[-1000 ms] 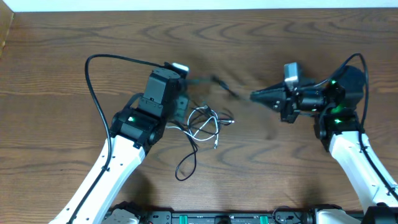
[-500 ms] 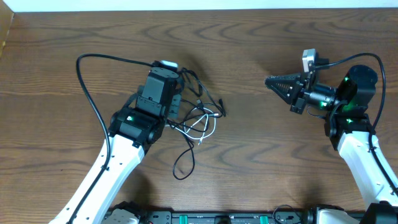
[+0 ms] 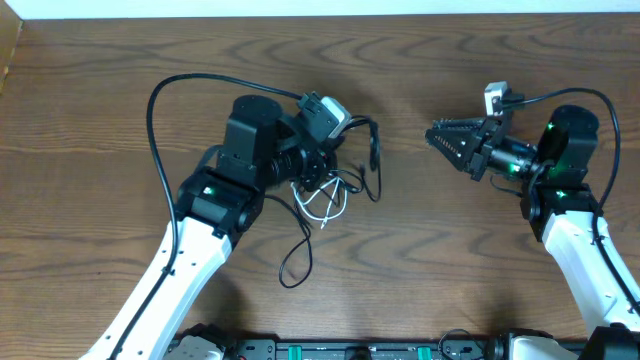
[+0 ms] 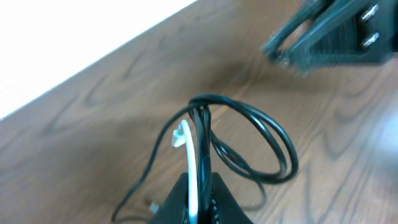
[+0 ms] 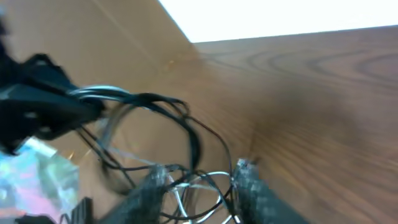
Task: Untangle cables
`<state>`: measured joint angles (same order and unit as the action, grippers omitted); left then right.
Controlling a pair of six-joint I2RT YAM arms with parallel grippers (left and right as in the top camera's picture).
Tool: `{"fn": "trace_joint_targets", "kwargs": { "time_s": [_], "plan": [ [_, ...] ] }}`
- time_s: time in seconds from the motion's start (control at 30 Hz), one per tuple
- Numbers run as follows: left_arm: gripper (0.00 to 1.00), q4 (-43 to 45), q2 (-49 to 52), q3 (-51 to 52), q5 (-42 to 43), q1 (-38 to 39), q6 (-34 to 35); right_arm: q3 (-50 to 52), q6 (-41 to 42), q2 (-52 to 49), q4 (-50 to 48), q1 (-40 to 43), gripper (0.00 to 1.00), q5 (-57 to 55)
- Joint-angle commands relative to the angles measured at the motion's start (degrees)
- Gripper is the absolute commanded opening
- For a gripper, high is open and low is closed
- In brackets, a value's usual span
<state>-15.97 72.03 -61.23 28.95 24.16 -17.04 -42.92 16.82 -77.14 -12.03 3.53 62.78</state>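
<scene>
L gripper point(image 3: 338, 160) clenched on the cables point(image 3: 325, 195): white cord point(image 4: 193, 165) + black ones pinched betw its jaws. Black loop point(image 4: 273, 146) arches out just ahead of the tips, rest of tangle droops below them onto the table point(image 3: 100, 80). R gripper point(image 3: 432, 135) jaws parted, nothing betw them, bundle well apart in front. Surface: dark brown wood grain, white strip point(image 3: 300, 8) along far edge.
</scene>
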Motion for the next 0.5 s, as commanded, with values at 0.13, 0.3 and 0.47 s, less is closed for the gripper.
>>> {"fn": "trace_joint_targets", "kwargs": {
  "time_s": [0.13,0.3,0.47],
  "plan": [
    [0.08,6.1,-6.3,-0.9,5.2,0.0,-1.7,-0.1,-2.8,0.0,1.0,-0.2,0.69,-2.9],
    [0.07,7.4,-8.7,-0.9,5.2,0.0,-1.8,-0.1,-2.8,0.0,1.1,-0.3,0.99,-2.2],
    [0.07,7.6,-8.9,-0.9,7.7,0.0,-1.9,-0.1,-2.8,0.0,0.9,-0.3,0.99,-1.0]
  ]
}}
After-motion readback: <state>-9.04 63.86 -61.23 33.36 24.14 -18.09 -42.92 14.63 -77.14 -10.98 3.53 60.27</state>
